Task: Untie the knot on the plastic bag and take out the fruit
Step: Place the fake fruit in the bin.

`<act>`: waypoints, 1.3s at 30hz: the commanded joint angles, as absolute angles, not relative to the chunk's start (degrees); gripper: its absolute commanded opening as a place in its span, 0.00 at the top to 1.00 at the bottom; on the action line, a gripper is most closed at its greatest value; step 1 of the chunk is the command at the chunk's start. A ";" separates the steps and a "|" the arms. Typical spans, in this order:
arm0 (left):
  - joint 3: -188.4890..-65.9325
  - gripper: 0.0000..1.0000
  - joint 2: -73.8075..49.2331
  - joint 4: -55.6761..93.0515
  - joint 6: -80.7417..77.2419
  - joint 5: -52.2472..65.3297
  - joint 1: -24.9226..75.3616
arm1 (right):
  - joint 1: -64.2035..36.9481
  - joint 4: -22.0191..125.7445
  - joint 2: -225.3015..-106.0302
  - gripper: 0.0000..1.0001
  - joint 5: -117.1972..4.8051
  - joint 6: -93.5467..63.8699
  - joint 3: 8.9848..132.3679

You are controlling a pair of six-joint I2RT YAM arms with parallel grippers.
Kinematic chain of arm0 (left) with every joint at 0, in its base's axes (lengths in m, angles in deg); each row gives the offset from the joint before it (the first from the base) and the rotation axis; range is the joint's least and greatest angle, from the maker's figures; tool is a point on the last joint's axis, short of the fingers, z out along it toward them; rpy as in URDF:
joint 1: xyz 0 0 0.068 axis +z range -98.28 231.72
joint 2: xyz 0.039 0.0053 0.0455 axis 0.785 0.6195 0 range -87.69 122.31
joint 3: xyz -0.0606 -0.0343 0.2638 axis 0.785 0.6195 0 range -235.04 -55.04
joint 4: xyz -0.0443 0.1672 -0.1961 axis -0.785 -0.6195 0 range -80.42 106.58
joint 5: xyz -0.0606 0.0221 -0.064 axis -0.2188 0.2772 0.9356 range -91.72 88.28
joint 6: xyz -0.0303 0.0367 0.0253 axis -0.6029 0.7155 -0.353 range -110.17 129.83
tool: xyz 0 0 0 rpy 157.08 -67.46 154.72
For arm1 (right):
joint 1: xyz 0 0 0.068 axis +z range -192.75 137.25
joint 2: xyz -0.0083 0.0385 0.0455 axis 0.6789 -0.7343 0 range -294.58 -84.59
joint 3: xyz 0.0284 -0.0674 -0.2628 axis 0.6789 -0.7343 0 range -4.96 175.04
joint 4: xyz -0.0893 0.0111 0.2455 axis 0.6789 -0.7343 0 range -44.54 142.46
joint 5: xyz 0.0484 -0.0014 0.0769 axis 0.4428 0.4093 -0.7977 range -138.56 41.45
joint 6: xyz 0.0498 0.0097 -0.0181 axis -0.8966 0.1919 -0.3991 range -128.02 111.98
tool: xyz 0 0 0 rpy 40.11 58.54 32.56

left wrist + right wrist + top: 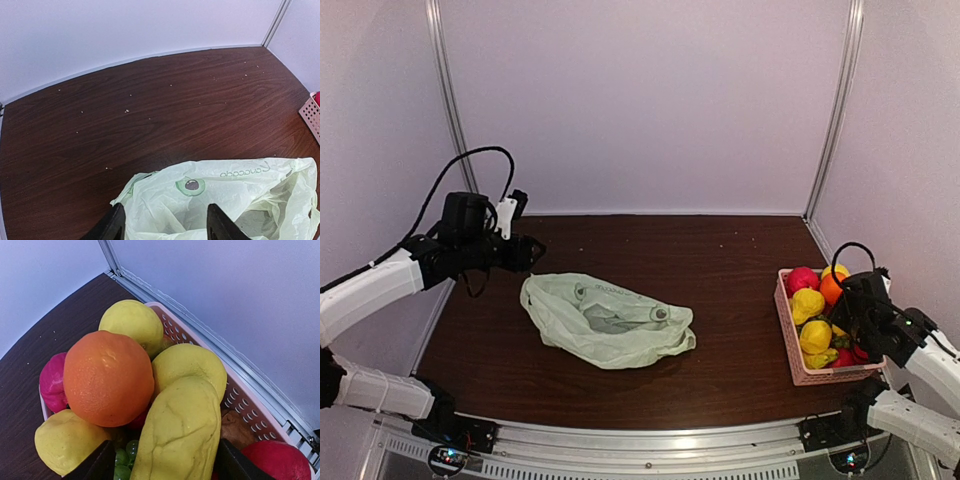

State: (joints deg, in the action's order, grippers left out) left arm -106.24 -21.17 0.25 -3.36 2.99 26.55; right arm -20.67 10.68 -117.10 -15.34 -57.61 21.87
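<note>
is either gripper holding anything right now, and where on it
Nothing is held. The left gripper stands open above the plastic bag; the right gripper stands open astride the long yellow fruit in the basket, with a gap on one side.

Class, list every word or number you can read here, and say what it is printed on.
"avocado": green print on the plastic bag, left wrist view; the first letter is unclear.
Top view: the bag's print is too small to read.
No other text shows.
</note>
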 commanded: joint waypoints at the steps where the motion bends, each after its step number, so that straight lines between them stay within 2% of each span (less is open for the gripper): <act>1: -105.67 0.44 -21.73 2.40 -3.29 2.96 26.93 | -21.05 10.54 -116.30 0.29 -14.63 -58.36 21.79; 5: -105.58 0.44 -21.64 2.41 -3.28 2.87 26.93 | -21.02 10.47 -115.68 0.26 -14.61 -58.21 21.92; 12: -105.60 0.43 -21.59 2.38 -3.37 2.75 26.93 | -21.05 9.86 -114.73 0.11 -14.08 -56.11 24.27; 16: -105.59 0.33 -21.68 2.35 -3.30 2.63 26.93 | -21.10 8.36 -114.73 0.01 -12.64 -55.40 26.31; 32: -105.51 0.30 -21.95 2.44 -3.48 2.02 26.93 | -21.07 10.28 -113.52 0.00 -11.42 -51.44 29.35; 34: -105.45 0.27 -21.93 2.53 -3.59 1.89 26.93 | -21.05 14.28 -113.26 0.00 -14.29 -47.45 28.88; 37: -105.40 0.15 -22.02 2.52 -3.64 1.27 26.93 | -21.08 19.96 -115.31 0.00 -19.83 -40.51 29.02; 39: -105.40 0.13 -22.20 2.52 -3.55 0.68 26.93 | -21.07 22.57 -118.67 0.00 -23.53 -36.27 30.04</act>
